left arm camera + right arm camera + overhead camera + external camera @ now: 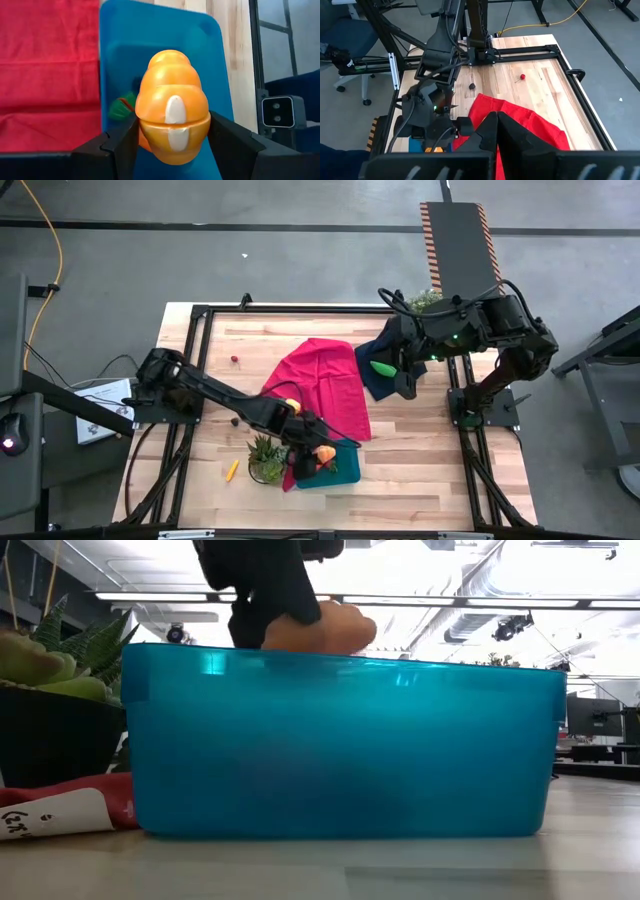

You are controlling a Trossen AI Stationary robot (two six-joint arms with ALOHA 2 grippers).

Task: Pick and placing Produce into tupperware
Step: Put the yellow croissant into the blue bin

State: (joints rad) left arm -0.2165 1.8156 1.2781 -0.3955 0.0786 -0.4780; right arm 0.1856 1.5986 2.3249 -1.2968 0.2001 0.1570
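On the left side of the wooden surface (420,480) a thin yellow stick (232,470) lies by itself, with a potted plant (265,458) just beside it to the right. Next along, the left pincer (318,460) hangs over the teal tupperware (345,470), its two dark fingers (120,145) clamped on the flanks of an orange ribbed piece (172,127) of produce. The low view shows that piece held just above the container's rim, not yet set down inside. In the left wrist view a small green-and-red bit shows on the container floor beneath it, too hidden to name. The orange piece looks like hard, glossy, hollow plastic: probably light and stiff, but likely slippery on its rounded ribs, so the grip across its widest bulge, as now, seems the safest hold. The tupperware rests against the lower edge of a red cloth (320,380) spread over the middle of the surface. Farther right, a green oval (382,367) lies on a dark navy cloth (375,375); it is smooth and tapered, and would best be taken across its short middle. Over that cloth, the right pincer (408,385) waits with its fingers pressed together on nothing.
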